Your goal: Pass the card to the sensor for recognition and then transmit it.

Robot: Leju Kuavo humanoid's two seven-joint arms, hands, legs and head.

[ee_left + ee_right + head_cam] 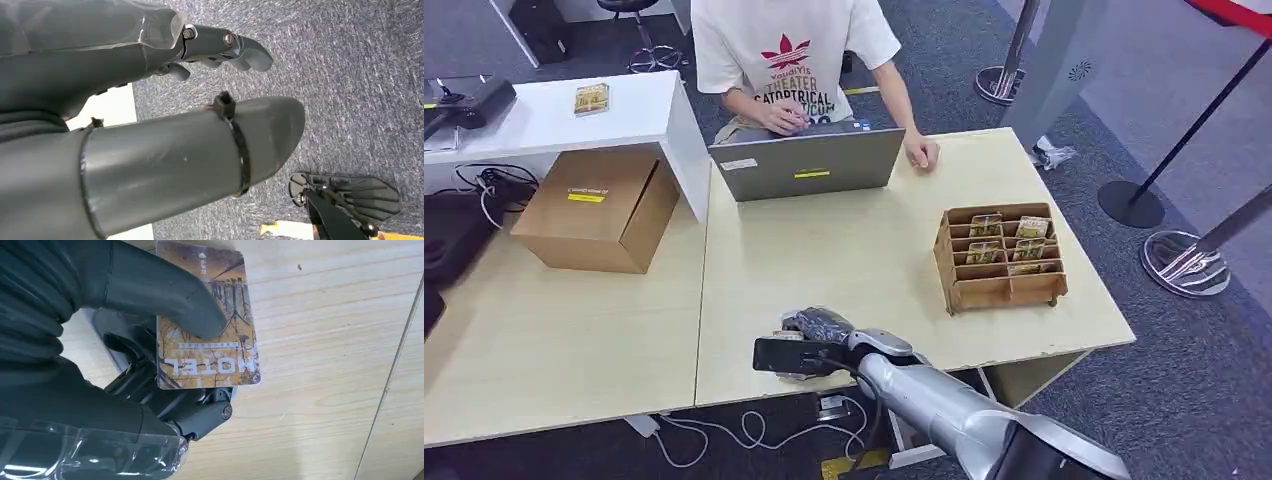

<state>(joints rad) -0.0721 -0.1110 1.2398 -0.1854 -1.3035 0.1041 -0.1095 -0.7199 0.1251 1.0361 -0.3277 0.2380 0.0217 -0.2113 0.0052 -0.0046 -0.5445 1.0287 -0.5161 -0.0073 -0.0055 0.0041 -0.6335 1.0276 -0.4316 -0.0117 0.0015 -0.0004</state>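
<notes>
1. Pale wood-grain desk (844, 260), two slabs butted along a seam, set on speckled blue-grey carpet (1184, 120); chrome stanchion bases (1186, 262) at 3 o'clock.
2. At 4 o'clock on the desk: brown slotted cardboard rack (1001, 258), tiered compartments, several holding upright yellowish cards.
3. At 12 o'clock: open grey laptop (809, 163), lid back facing the head view, with a person in a white printed T-shirt (786, 50) seated behind it, one hand flat on the desk edge.
4. At 9 o'clock: plain brown cardboard box (596, 208) with a yellow label, beside a raised white shelf (564, 112).
5. At 6 o'clock, over the near desk edge: right robot hand (814, 340) on a silver arm, ribbed grey cover, clasping the card (207, 320) — thick grey thumb pressed on its face, dark fingers beneath.
6. Card: glossy rectangle, rounded corners, amber tree artwork, lettering "HOTEL" reading upside down in the right wrist view; held just above the desk's wood surface.
7. Left robot hand (220, 47) over the carpet, smooth grey thumb extended, dark fingers loosely spread, nothing held.
</notes>
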